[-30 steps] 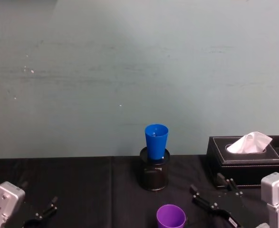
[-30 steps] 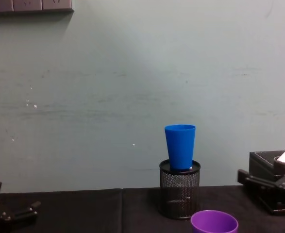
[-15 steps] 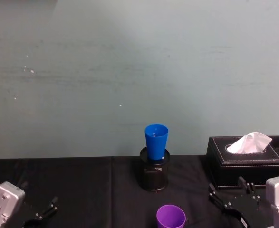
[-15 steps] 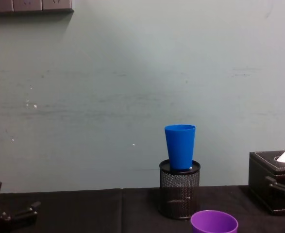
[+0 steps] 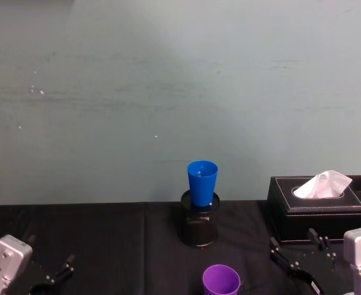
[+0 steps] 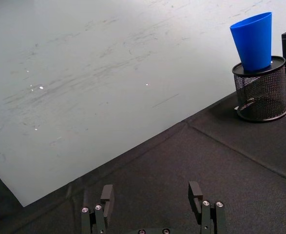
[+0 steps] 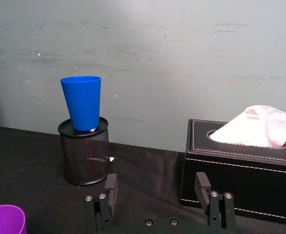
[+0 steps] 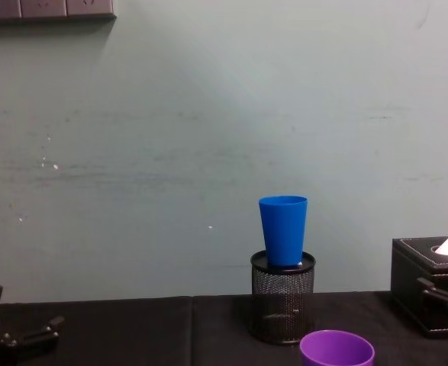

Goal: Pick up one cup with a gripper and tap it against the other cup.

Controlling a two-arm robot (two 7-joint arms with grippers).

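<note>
The purple cup (image 5: pixel 221 281) stands upright on the black table near its front edge, also seen in the chest view (image 8: pixel 336 349) and the right wrist view (image 7: pixel 4 219). The blue cup (image 5: pixel 202 182) sits upright on top of an upturned black wire-mesh pen holder (image 5: pixel 198 228), farther back at centre (image 8: pixel 283 230) (image 7: pixel 82 102) (image 6: pixel 253 34). My right gripper (image 5: pixel 292 239) is open and empty, low on the right, to the right of the purple cup and apart from it (image 7: pixel 156 183). My left gripper (image 5: pixel 50 253) rests open and empty at the lower left (image 6: pixel 151 190).
A black tissue box (image 5: pixel 303 224) with a white tissue poking out stands at the right, just behind my right gripper (image 7: pixel 230 180). A pale wall runs close behind the table. The black cloth spreads bare between the left gripper and the pen holder (image 6: pixel 259 90).
My right gripper drew back to the right, away from the purple cup, over the first half second and has since held still. The cups and left gripper have not moved.
</note>
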